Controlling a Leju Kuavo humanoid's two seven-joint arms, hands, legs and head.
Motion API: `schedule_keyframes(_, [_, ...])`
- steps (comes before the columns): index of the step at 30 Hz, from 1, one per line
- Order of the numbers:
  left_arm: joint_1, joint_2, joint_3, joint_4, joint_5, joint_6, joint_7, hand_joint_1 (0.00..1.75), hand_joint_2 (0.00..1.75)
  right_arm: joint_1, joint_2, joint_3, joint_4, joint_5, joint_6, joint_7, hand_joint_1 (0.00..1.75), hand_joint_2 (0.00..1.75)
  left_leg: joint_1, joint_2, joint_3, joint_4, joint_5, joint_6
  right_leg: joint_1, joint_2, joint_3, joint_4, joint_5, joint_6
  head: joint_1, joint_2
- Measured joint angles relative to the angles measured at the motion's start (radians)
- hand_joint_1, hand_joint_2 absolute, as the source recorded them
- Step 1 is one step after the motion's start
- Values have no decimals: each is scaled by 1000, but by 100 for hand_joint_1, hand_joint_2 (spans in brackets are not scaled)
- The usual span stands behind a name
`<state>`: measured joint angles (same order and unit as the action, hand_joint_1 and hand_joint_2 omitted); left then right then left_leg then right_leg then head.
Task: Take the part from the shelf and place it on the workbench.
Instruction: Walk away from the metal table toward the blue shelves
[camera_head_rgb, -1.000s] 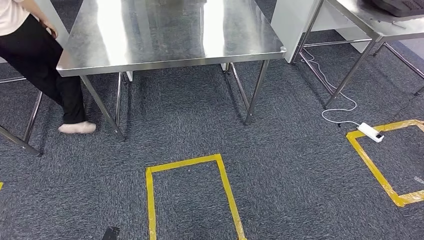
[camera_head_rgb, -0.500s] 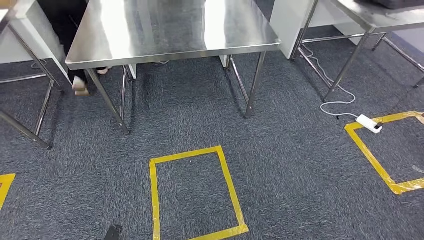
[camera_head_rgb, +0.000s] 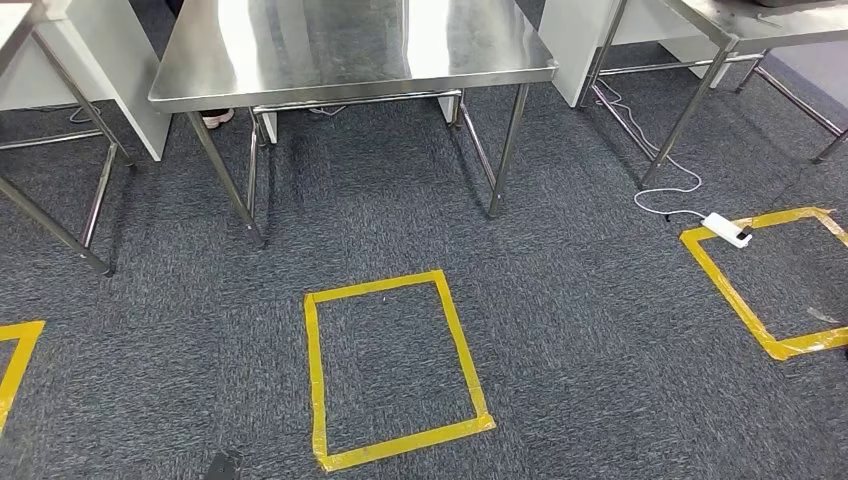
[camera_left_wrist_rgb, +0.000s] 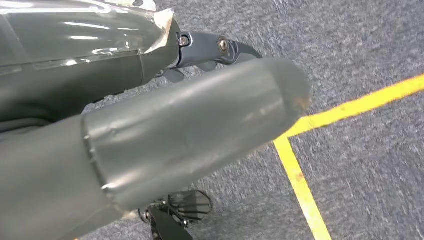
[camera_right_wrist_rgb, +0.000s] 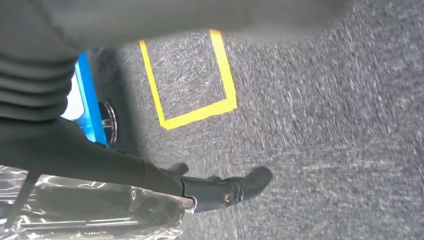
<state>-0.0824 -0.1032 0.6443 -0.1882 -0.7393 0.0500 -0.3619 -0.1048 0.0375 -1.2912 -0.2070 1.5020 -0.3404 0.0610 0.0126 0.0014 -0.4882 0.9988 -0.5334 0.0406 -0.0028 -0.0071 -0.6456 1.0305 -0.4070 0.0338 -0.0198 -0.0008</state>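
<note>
A yellow tape rectangle (camera_head_rgb: 395, 370) lies before the bare shiny steel worktop (camera_head_rgb: 350, 45); both robot hands, left (camera_left_wrist_rgb: 200, 130) and right (camera_right_wrist_rgb: 220, 190), are open and hold nothing.

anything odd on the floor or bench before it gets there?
One thing: a white power strip lies on the carpet across the corner of the right-hand yellow tape square, its white cable trailing loose under the neighbouring table. The steel workbench top looks bare and undamaged.
</note>
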Motion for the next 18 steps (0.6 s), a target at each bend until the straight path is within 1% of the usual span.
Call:
schedule_keyframes(1, [0, 0, 0, 0, -1, -1, 0, 0, 0, 2, 0, 0, 0, -2, 0, 0, 0, 175, 2, 2, -13, -3, 13, 9, -3, 1, -15, 33, -31, -1, 2, 0])
schedule_keyframes(2, [-1, 0, 1, 0, -3, -1, -1, 0, 0, 2, 0, 0, 0, -5, 0, 0, 0, 175, 2, 4, -27, -3, 24, 14, -9, 3, -33, 85, -75, -4, 4, 0])
schedule_keyframes(3, [-1, 1, 1, 0, -4, -1, -2, 0, 0, 2, -1, 0, 0, -8, -1, 0, 0, 175, 2, 5, -41, -3, 35, 16, -11, 4, -52, 148, -115, -3, 7, 0])
schedule_keyframes(4, [-1, 1, 2, 0, -4, -1, -3, 0, 0, 2, -1, 0, 0, -10, -1, 0, 0, 175, 3, 6, -54, -2, 45, 15, -14, 4, -63, 209, -142, 2, 9, 0])
schedule_keyframes(5, [-1, 1, 2, 0, -4, -1, -4, 0, 0, 2, -2, 0, 0, -12, -1, 0, 0, 131, 3, 7, -68, -2, 56, 12, -17, 4, -63, 249, -149, 12, 9, 0])
schedule_keyframes(6, [-1, 1, 2, 0, -4, -1, -5, 0, 0, 2, -2, 0, 0, -14, -1, 1, 0, 87, 4, 9, -81, -1, 66, 8, -20, 4, -47, 258, -140, 24, 10, 0])
schedule_keyframes(7, [-1, 0, 2, 0, -5, -1, -5, 0, 0, 2, -2, 0, 0, -17, -1, 1, 0, 44, 6, 11, -92, -1, 75, 4, -24, 3, -11, 228, -121, 37, 10, 0])
schedule_keyframes(8, [-1, 0, 2, 0, -5, -1, -5, 0, 0, 2, -2, 0, 0, -19, -1, 1, 0, 0, 8, 13, -99, 0, 83, -2, -28, 0, 43, 165, -103, 46, 10, 0])
schedule_keyframes(9, [-1, 0, 2, 0, -5, -1, -5, 0, 0, 0, -1, 0, 0, -20, -1, 2, 0, 0, 8, 16, -104, 0, 90, -8, -29, -8, 102, 83, -101, 50, 11, 0])
schedule_keyframes(10, [-1, 0, 3, -1, -6, -2, -5, 0, 0, -3, -1, 0, 0, -22, -1, 3, 0, 0, 7, 19, -105, 0, 98, -16, -23, -14, 149, 14, -105, 45, 11, 0])
schedule_keyframes(11, [-1, 0, 3, -1, -6, -2, -5, 0, 0, -5, -1, 0, 0, -23, -1, 3, 0, 0, 6, 23, -105, 1, 104, -23, -18, -19, 176, -34, -115, 37, 12, 0])
schedule_keyframes(12, [-1, 0, 3, -2, -7, -2, -5, 0, 0, -7, -1, 0, 0, -23, -1, 4, 0, 0, 5, 27, -106, 0, 109, -30, -10, -19, 183, -56, -123, 25, 11, 0])
schedule_keyframes(13, [-1, 0, 3, -2, -7, -2, -5, 0, 0, -6, -2, 0, 0, -24, -2, 4, 0, 0, 6, 32, -105, -2, 114, -37, -6, -15, 176, -57, -121, 12, 10, 0])
schedule_keyframes(14, [-1, 0, 3, -2, -8, -2, -5, 0, 0, -5, -2, 0, 0, -24, -2, 4, 0, 0, 9, 33, -107, 0, 113, -43, -11, -11, 172, -59, -117, 0, 10, 0])
schedule_keyframes(15, [-1, 0, 3, -2, -8, -2, -5, 0, 0, -3, -1, 0, 0, -25, -2, 5, 0, 0, 11, 30, -112, 12, 100, -47, -14, -8, 168, -60, -111, -14, 8, 0])
schedule_keyframes(16, [-1, 0, 4, -2, -9, -2, -4, 0, 0, -2, -1, 0, 0, -25, -2, 6, 0, 0, 13, 24, -126, 45, 71, -49, -17, -4, 163, -62, -104, -28, 7, 0])
schedule_keyframes(17, [0, 0, 4, -2, -10, -3, -3, 0, 0, -2, 0, 0, 0, -26, -2, 8, 0, 0, 15, 15, -148, 101, 28, -51, -17, -1, 156, -62, -96, -40, 6, 0])
schedule_keyframes(18, [0, 0, 4, -2, -12, -3, 0, 0, 0, -1, 0, 0, 0, -27, -2, 9, 0, 0, 15, 9, -175, 172, -20, -51, -12, 4, 149, -61, -89, -49, 5, 0])
